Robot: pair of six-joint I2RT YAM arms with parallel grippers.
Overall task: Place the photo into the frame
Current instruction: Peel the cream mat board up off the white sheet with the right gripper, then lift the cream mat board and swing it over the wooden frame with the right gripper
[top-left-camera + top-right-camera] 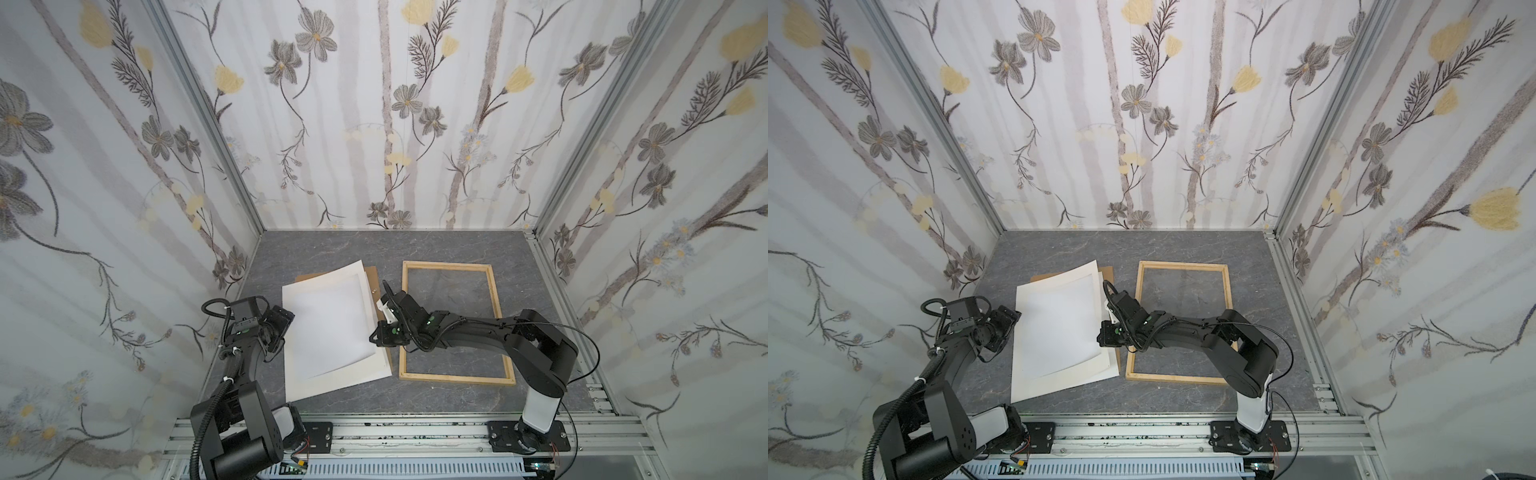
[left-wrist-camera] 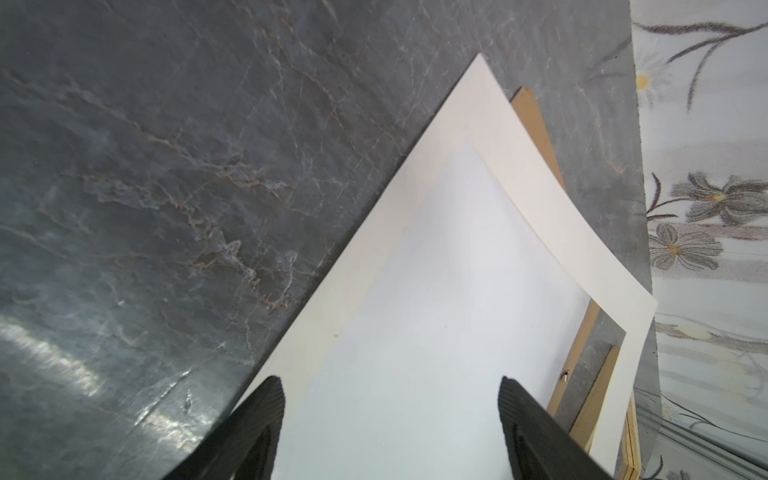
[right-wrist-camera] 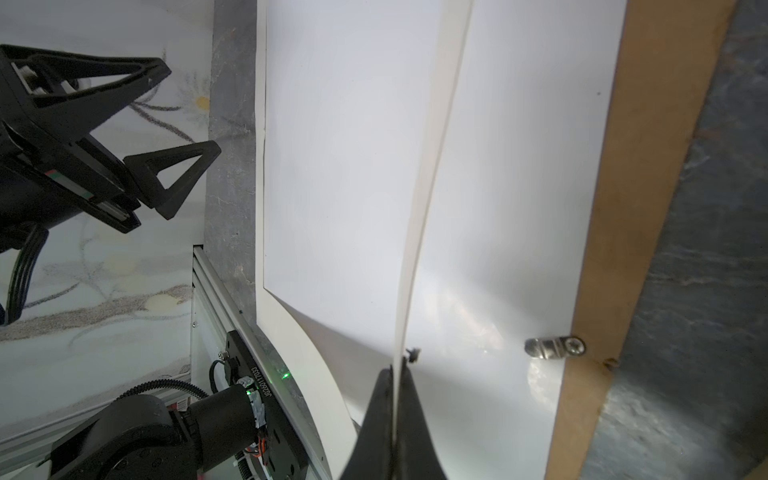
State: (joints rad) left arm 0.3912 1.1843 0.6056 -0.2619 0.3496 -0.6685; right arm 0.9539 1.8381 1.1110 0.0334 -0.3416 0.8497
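A cream mat lies left of centre, a white sheet showing through its cut-out window. My right gripper (image 1: 380, 311) (image 1: 1104, 309) (image 3: 399, 368) is shut on the mat's right edge, which is raised and bowed off the white sheet (image 3: 519, 208) beneath. The frame (image 1: 457, 379) (image 1: 1177, 379), of thin pale wood strips, lies flat just right of the stack, under the right arm. My left gripper (image 1: 286, 316) (image 1: 1015, 316) (image 2: 390, 386) (image 3: 191, 110) stands open at the mat's (image 2: 415, 332) (image 3: 345, 166) left edge, holding nothing.
A brown hardboard backing panel (image 1: 372, 274) (image 1: 1106, 274) (image 3: 648, 166) with a metal turn clip (image 3: 552, 347) lies under the sheets. The grey marble tabletop (image 1: 415, 249) is closed in by flowered walls on three sides, with an aluminium rail (image 1: 415, 428) along the front.
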